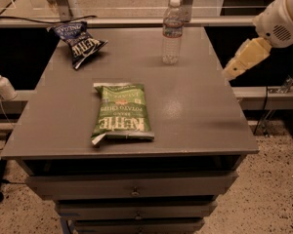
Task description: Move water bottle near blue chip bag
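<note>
Hanging past the right edge of the surface [195, 111], the tool [240, 62] is apart or together; I cannot tell which. The water bottle [172, 33] stands upright to its left, well apart from the blue chip bag [79, 40] at the far-left corner.

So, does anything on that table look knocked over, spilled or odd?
Nothing spilled or toppled. The water bottle stands upright. The blue chip bag lies crumpled and askew at the back-left corner of the table. The gripper hangs beyond its right edge.
</note>
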`<state>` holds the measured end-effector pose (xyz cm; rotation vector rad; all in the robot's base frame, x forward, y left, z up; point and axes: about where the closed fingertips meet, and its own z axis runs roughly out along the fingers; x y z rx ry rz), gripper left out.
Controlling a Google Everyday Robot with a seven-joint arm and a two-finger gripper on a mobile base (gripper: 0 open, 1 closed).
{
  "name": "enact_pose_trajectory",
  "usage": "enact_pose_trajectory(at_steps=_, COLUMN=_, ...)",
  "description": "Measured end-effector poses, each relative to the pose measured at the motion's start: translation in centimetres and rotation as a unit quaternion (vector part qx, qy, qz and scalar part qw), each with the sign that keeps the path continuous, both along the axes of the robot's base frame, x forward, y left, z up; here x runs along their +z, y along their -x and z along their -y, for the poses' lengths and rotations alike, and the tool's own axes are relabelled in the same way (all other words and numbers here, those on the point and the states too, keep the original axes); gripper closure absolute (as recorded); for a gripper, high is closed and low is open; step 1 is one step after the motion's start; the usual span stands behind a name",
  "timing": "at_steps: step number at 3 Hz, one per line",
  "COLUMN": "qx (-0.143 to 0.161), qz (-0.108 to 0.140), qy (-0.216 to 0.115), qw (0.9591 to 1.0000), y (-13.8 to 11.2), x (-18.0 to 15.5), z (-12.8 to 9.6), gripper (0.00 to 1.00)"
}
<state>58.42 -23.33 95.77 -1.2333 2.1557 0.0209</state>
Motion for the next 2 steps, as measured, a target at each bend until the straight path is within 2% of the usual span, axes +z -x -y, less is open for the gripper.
enact_pose_trajectory(at_steps=1, qx=-0.012, qz=0.023, qy=-0.087, qw=0.9959, y=-3.8, x=-1.4, z=-2.8, gripper=0.0)
enact_pose_trajectory(at_steps=2, qx=-0.002, qz=0.062, qy=-0.177, qw=0.9822, y=-8.0, x=-2.5, z=-7.0, gripper=0.0)
